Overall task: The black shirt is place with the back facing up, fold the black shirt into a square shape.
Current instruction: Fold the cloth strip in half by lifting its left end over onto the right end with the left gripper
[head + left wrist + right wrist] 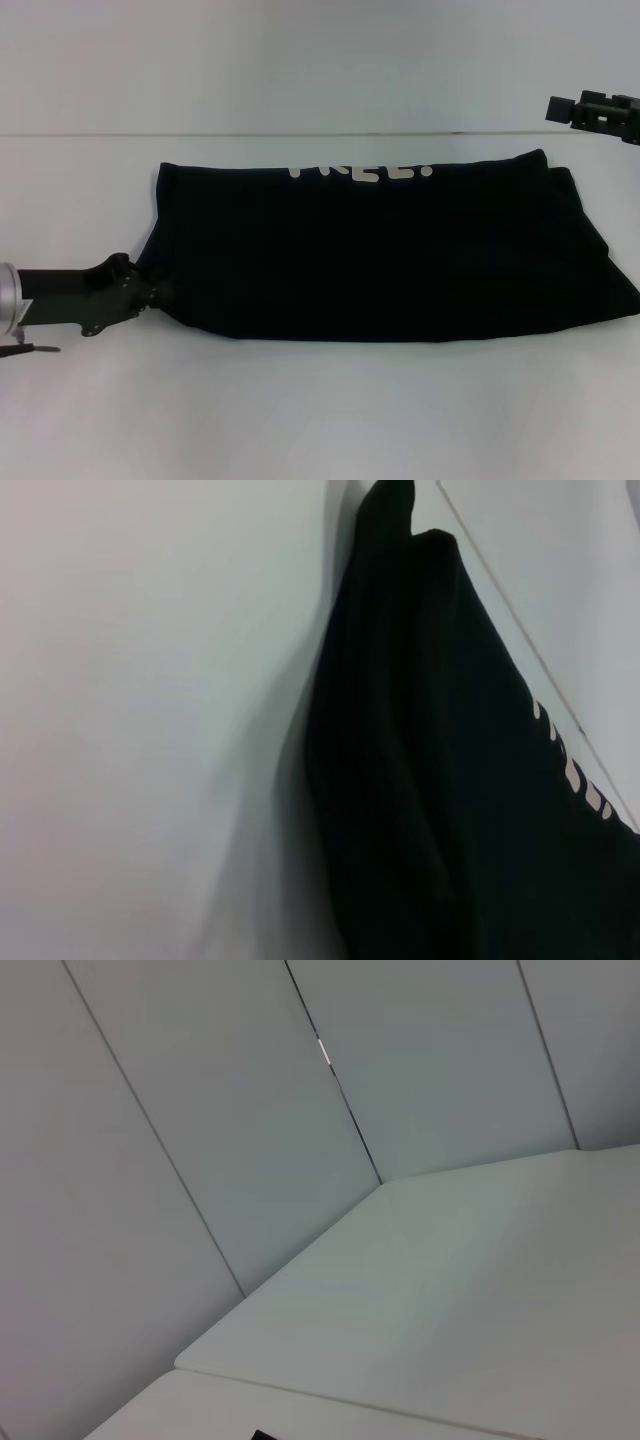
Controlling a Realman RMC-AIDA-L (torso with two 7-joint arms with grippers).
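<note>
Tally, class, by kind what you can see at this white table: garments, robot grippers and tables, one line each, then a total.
Garments: 1, the folded black fabric shirt with white lettering.
Robot grippers: 2, the left gripper at the shirt's edge, the right gripper raised, apart from it.
Tables: 1, the white table.
Total: 4

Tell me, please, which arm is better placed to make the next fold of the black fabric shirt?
Probably the left. The left gripper sits at the near left corner of the black fabric shirt on the white table, while the right gripper hangs raised beyond the far right corner, away from the cloth.
</note>
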